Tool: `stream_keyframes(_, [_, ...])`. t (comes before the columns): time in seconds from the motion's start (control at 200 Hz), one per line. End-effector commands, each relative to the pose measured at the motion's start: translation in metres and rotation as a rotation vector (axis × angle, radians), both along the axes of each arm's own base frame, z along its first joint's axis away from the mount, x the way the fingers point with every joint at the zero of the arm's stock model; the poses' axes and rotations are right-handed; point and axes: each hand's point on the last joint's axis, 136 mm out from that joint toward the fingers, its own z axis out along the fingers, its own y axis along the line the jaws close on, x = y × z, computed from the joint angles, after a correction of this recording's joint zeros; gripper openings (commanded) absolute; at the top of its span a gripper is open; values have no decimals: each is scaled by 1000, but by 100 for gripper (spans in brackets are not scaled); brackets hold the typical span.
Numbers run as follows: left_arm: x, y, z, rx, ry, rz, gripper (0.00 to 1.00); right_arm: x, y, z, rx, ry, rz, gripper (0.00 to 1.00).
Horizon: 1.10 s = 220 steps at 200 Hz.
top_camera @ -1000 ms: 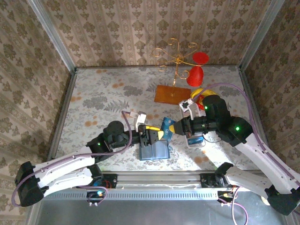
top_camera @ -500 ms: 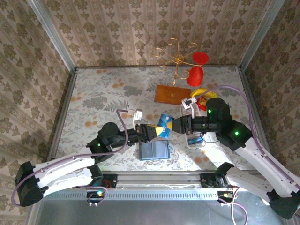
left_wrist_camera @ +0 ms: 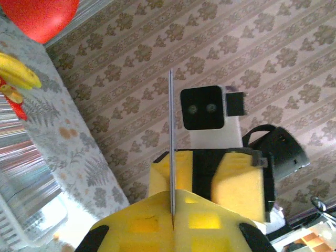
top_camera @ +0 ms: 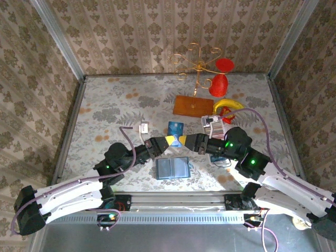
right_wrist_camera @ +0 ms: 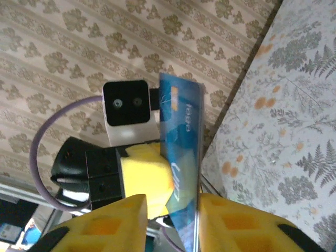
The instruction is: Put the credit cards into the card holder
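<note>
1. Both grippers meet nose to nose above the table [top_camera: 105, 113], with the blue card [top_camera: 175, 128] standing upright between them. This looks like a hand-over to get a better grip.
2. The left gripper [top_camera: 169, 140] is pressed together on the card. Its own camera sees the card edge-on, running straight into the seam of the pads.
3. The right gripper [top_camera: 185, 140] reads as spread. Its camera sees the card's face at a slant, sitting in a gap between the fingers, so it isn't pinched flat there.
4. The holder [top_camera: 172, 168] lies flat on the table just nearer the bases, apart from both grippers, with two panels showing. My guess is the card is being turned so an edge can lead in.
5. Hard to make out:
   - The card's lower edge is buried in the pads.
   - I can't tell whether the right finger touches the card.
   - A pale stack [top_camera: 211, 122] beyond the right arm may be more cards, but it is too small to say.
</note>
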Motion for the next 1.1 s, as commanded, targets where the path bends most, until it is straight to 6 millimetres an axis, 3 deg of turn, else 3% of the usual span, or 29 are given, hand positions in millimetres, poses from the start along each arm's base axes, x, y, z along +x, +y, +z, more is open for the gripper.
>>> stream_keyframes(0.0, [0, 4, 10, -61, 14, 12, 0, 6, -3, 23, 95, -46, -51, 25])
stream_keyframes(0.445, [-4, 1, 14, -112, 41, -24, 0, 7, 4, 22, 124, -34, -39, 19])
stream_keyframes(0.625, [-5, -3, 12, -98, 36, -39, 3, 4, 3, 23, 83, -59, -32, 0])
stream_keyframes(0.75, [-3, -1, 1, -48, 48, -17, 38, -1, -13, 16, -110, -149, -61, 0])
stream_keyframes(0.875, [3, 8, -26, 101, 48, 43, 63, -17, -41, 5, -435, -388, -16, 0])
stream_keyframes(0.985, [9, 21, -42, 287, -15, 94, 65, -31, -66, -14, -729, -569, 96, 0])
stream_keyframes(1.095, [8, 24, -39, 406, -144, 90, 53, -23, -101, -28, -1047, -646, 119, 0])
